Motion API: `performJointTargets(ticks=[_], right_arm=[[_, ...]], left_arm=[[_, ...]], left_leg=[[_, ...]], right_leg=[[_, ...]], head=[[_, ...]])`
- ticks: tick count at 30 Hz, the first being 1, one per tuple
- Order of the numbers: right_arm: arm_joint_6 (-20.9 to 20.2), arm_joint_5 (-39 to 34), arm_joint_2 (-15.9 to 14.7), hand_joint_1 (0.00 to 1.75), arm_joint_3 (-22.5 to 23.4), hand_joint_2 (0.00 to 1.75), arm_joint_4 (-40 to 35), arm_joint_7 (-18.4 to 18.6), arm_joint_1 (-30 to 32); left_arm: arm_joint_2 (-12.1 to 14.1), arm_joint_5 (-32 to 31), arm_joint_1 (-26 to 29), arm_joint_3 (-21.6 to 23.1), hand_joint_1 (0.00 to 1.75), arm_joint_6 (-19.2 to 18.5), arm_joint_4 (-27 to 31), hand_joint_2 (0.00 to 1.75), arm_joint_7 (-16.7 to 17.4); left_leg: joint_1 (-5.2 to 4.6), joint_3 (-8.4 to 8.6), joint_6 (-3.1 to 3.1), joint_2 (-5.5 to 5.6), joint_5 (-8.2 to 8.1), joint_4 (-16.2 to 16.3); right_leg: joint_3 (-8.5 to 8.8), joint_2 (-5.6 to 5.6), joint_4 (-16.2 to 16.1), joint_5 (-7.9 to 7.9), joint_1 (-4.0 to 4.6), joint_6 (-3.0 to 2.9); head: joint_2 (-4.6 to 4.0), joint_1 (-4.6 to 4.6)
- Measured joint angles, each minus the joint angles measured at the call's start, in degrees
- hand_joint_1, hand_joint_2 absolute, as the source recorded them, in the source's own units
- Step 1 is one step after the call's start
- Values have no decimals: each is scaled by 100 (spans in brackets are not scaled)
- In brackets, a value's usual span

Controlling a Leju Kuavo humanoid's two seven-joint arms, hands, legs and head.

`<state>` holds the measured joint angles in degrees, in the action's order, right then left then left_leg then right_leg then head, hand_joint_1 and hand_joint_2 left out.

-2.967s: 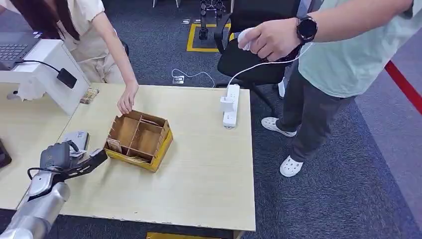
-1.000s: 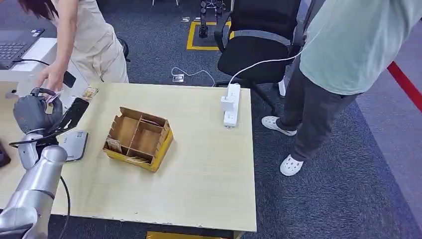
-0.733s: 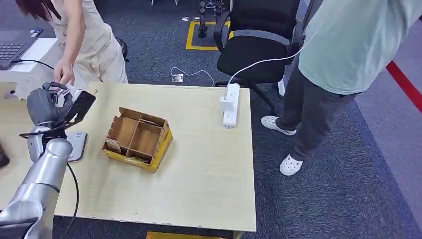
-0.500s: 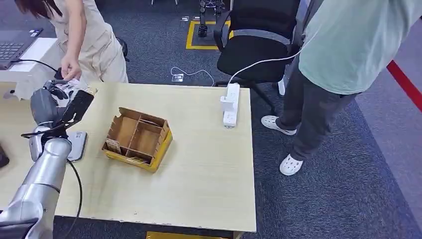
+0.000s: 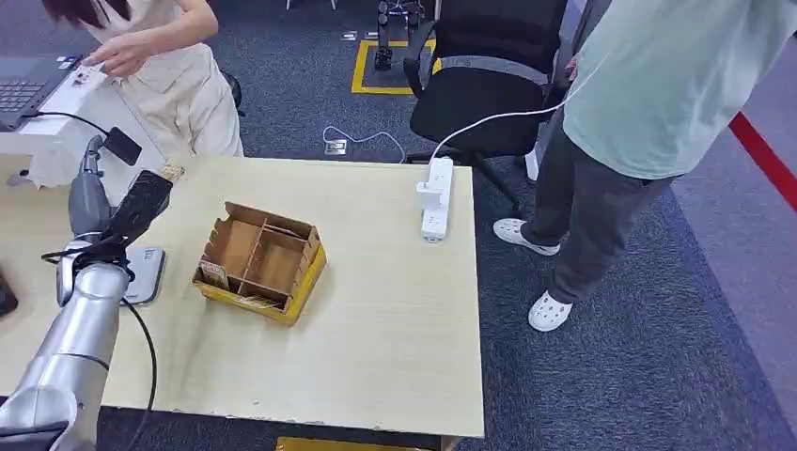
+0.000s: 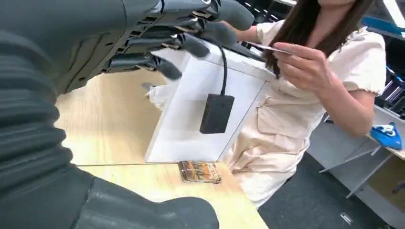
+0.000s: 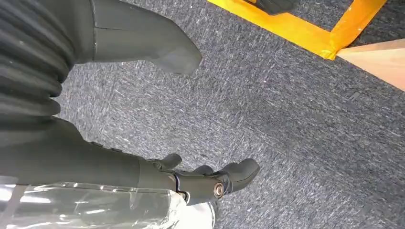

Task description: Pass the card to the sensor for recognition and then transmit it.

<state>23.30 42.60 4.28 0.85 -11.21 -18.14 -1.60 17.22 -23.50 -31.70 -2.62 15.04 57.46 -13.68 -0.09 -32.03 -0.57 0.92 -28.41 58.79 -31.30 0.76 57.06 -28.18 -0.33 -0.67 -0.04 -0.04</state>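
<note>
Table carries a cardboard box with divided compartments, small cards lying in the near ones. Left hand raised beside it, fingers spread, holding nothing. Right hand hangs over carpet, fingers loosely apart, empty. Card pinched in a person's hand above the white stand.

Card gone from left hand to person's hand; left hand fingers now spread, empty.
</note>
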Motion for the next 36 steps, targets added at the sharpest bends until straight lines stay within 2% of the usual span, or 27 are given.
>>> performJointTargets(ticks=[2,5,7,9,11,14,16,19,23,26,29,36], right_arm=[[2,-11,2,0,0,175,0,0,0],[24,-57,2,0,2,175,0,-2,11],[26,-123,0,0,2,175,0,-57,29],[17,-162,-2,0,18,175,2,-90,50],[13,-195,-18,0,35,175,4,-111,84],[13,-216,-52,0,76,175,11,-140,121],[13,-247,-74,0,111,175,11,-149,117],[9,-245,-94,0,149,175,11,-149,96],[-7,-210,-96,0,190,175,9,-149,48],[-7,-203,-96,0,197,175,11,-140,44],[-7,-203,-96,0,201,175,9,-140,26],[-9,-201,-96,0,203,175,9,-140,18]], left_arm=[[30,119,30,0,0,-215,61,175,85],[137,201,127,22,0,-659,275,175,402],[372,416,319,103,0,-1347,604,175,411],[869,723,684,177,0,-2324,1148,175,359],[1426,1009,1119,181,0,-2950,1686,175,299],[2515,1509,1896,89,0,-3726,2639,175,280],[3216,1922,2461,-175,0,-4146,3262,175,338],[3874,2105,2980,-619,0,-4344,3889,175,413],[4581,2086,3834,-1066,0,-4488,4608,175,420],[4800,2016,4242,-1439,0,-4488,4997,175,420],[4932,1978,4525,-1619,0,-4471,5236,175,470],[5040,1941,4764,-1836,0,-4459,5442,175,485]], left_leg=[[0,0,0,0,0,0],[1,-2,0,-3,0,0],[2,-2,1,-12,-1,-2],[4,-1,7,-34,-6,-3],[12,-3,19,-60,-14,-4],[18,-12,26,-68,-19,-4],[21,-15,25,-58,-19,-4],[21,-18,25,-10,-19,-4],[21,-17,24,-9,-15,-3],[18,-15,21,-6,-13,-3],[18,-12,21,-5,-13,-3],[18,-13,21,-4,-13,-2]], right_leg=[[0,0,0,0,0,0],[-1,3,0,0,0,0],[-2,13,1,0,1,0],[-10,45,4,0,4,-1],[-18,70,11,-2,11,-4],[-29,76,12,-6,18,-9],[-33,64,11,-15,18,-20],[-22,12,7,-18,18,-20],[-16,11,7,-16,19,-22],[-11,5,7,-15,16,-20],[-8,3,7,-13,16,-21],[-9,2,7,-14,17,-21]], head=[[0,0],[0,0],[0,0],[0,0],[-2,0],[0,-4],[0,-5],[0,0],[0,-2],[0,-2],[0,-4],[0,0]])
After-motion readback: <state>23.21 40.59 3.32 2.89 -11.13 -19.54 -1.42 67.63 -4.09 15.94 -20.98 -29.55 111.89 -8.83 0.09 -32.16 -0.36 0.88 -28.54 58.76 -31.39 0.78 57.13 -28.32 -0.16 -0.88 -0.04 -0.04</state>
